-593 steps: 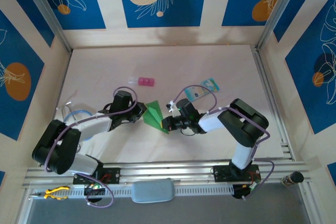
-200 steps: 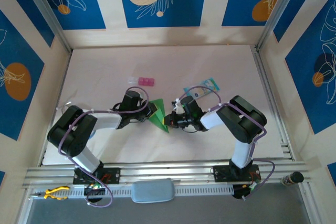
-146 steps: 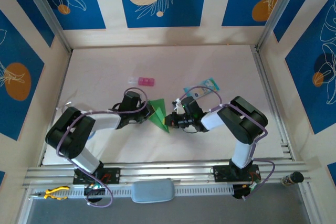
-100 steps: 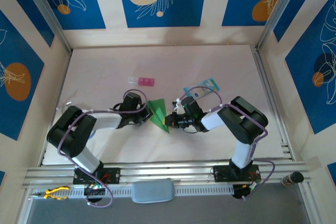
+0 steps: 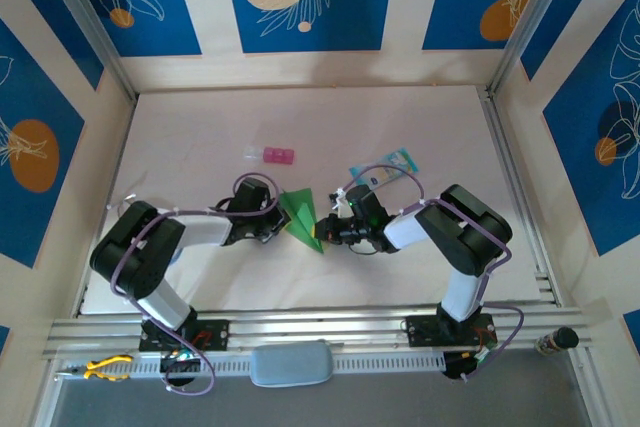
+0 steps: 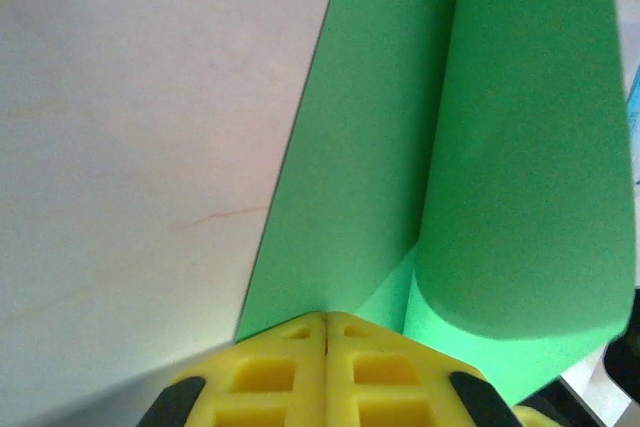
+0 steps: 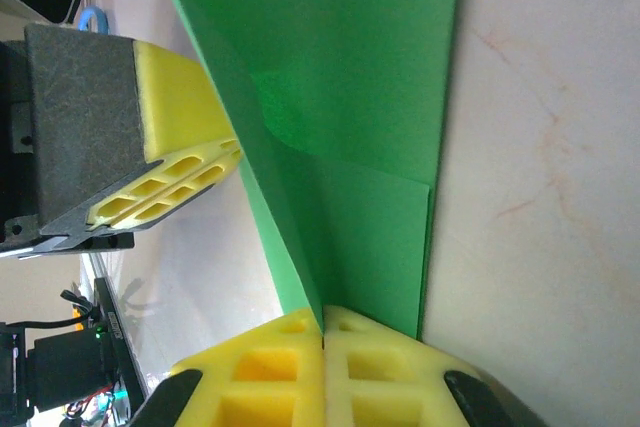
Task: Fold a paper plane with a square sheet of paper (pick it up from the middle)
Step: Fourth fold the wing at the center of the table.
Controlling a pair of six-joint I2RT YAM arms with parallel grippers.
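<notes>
Since both my grippers are pinched shut on green paper, I judge the step in hand to be a late fold: shaping a wing of the paper plane, which from above already reads as a slim pointed dart.

On my left, the left gripper lies low over the table. Its yellow pads are pressed together, and the paper's near edge runs into the seam between them. From that wrist, one panel lies flat on the table and a second panel beside it curls over in a soft roll, not yet creased.

The plane sits near the middle of the table, between my two grippers and held by both.

On its other side the right gripper is likewise closed on it. An upright fold rises straight out of the joint of its pads, and a flatter panel rests on the table beside that fold. Beyond that fold I can see one pad of my left gripper against the paper.

A small pink block and a pale blue packet lie well apart from the work.

I think the next move calls for one side to hold firm while the other lays the rolled panel down, lines up its edges and presses the crease. Pulling the two apart could tear or skew the paper.
</notes>
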